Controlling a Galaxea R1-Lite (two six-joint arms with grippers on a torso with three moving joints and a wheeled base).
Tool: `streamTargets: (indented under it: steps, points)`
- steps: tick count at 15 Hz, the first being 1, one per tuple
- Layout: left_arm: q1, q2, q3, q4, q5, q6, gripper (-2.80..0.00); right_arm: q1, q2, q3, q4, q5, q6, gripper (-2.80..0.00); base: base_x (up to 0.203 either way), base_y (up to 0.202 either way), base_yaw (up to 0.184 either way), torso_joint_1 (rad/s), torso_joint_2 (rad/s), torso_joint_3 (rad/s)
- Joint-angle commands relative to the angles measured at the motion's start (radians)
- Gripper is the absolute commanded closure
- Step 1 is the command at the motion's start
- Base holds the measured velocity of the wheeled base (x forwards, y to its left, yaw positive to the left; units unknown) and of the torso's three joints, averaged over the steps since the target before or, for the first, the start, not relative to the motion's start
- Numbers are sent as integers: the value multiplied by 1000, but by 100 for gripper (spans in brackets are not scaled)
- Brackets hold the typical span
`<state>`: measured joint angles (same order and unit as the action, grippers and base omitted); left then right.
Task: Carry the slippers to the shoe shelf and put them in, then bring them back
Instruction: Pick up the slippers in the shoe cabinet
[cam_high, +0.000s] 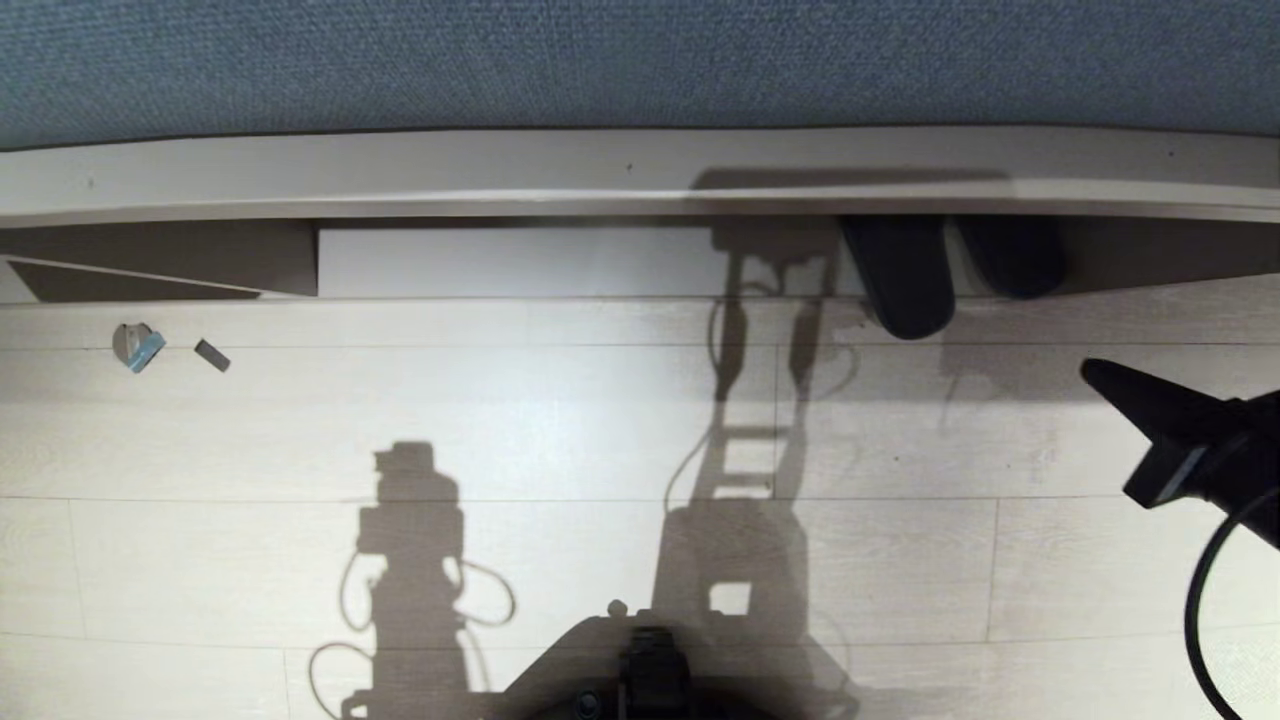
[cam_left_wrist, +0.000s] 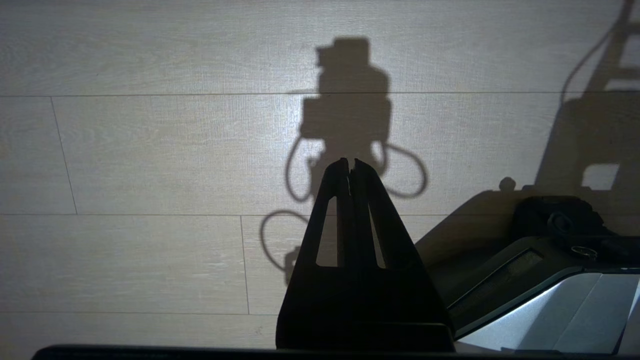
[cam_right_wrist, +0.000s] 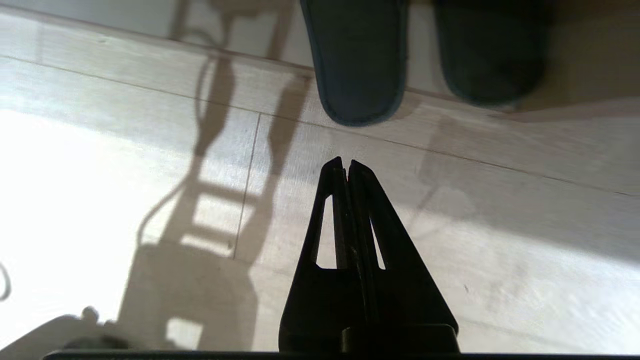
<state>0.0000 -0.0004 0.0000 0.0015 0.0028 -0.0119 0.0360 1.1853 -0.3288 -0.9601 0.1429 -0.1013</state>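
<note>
- Two slippers (cam_high: 900, 275) sit side by side in the shoe shelf (cam_high: 520, 262), upper right of the head view; the left one's end overhangs the front lip onto the floor (cam_high: 560, 420).
- Right gripper (cam_high: 1100, 375) hangs at the right edge, fingers pressed together, holding nothing, apart from both slippers.
- Left gripper (cam_left_wrist: 350, 165) also closed and empty, over bare floor.
- Judgement: the fetch-back comes next. Spread the fingers before approaching, then take the overhanging end, the easiest edge to pinch.

Colours we see here
We see dark grey-blue slippers (cam_high: 905, 275), a pale wood-grain floor (cam_high: 560, 420), a taupe shoe shelf (cam_high: 160, 255) and speckled blue-grey fabric (cam_high: 600, 60) above.
</note>
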Motion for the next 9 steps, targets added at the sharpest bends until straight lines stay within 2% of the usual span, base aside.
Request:
streamTargets:
  steps: [1,4,6,7,9]
  points:
    - [0,0,0,0,0,0,0,0,-203,57,30,-3,-1,0,0,0,0,0,0,0]
    - [0,0,0,0,0,0,0,0,-504,76,254,-18,1,0,0,0,0,0,0,0]
    - [0,0,0,0,0,0,0,-10,-699,65,463,-25,6,0,0,0,0,0,0,0]
    - [0,0,0,0,0,0,0,-29,-788,65,561,-27,14,0,0,0,0,0,0,0]
    - [0,0,0,0,0,0,0,-68,-909,92,669,-13,40,0,0,0,0,0,0,0]
